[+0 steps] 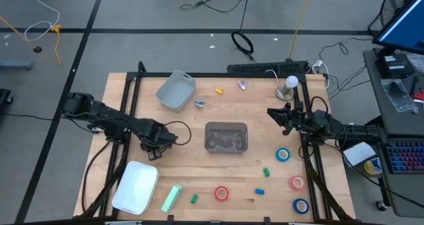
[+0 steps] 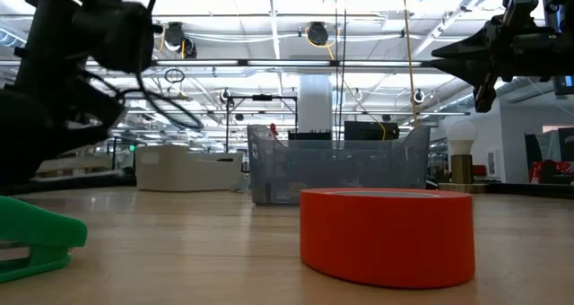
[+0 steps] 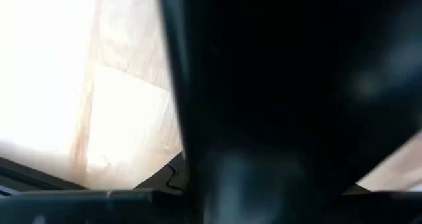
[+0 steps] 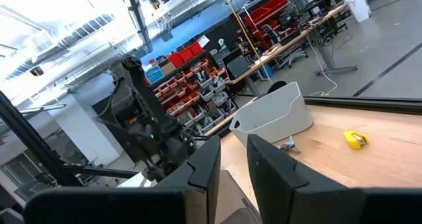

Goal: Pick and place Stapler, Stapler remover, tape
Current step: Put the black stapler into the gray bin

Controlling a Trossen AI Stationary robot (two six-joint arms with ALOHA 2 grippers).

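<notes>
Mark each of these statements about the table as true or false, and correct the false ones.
1. The stapler lies at the near edge beside the white tray. True.
2. The clear bin at the table's middle holds a tape roll. False: no roll shows inside it; the red tape lies on the wood nearer the front edge.
3. Two blue tapes lie on the right arm's side. True; the second is near the front corner.
4. The right gripper holds the pinkish-red tape. False: it hangs over bare wood, with nothing between its narrow-set fingers.
5. The grey tub stands upright. False: it is tipped.
</notes>
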